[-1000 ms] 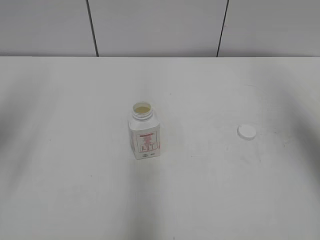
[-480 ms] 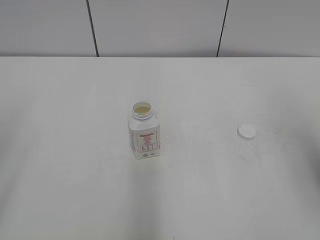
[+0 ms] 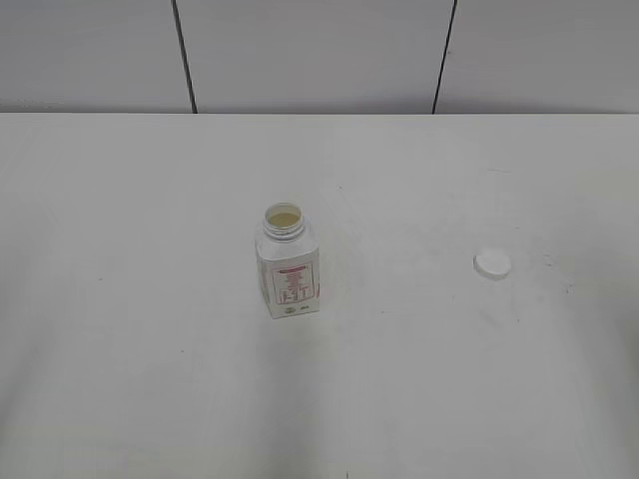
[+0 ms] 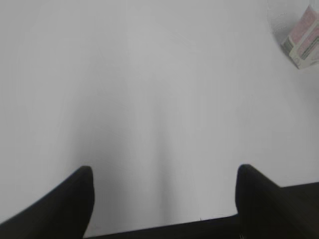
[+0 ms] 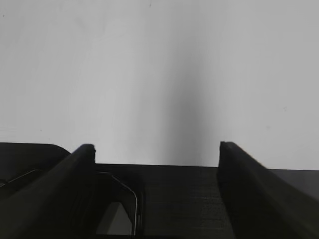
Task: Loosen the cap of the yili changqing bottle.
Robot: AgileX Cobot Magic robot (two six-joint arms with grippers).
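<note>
Nothing on the white table (image 3: 150,379) has moved since the earlier frames; only the dim shadows at its left and right edges have faded. At frame centre the yili changqing bottle (image 3: 287,261) stands upright, neck uncovered. Its cap (image 3: 492,263) lies well apart at centre right. Left gripper (image 4: 163,191) and right gripper (image 5: 157,159) both spread wide, holding nothing.
</note>
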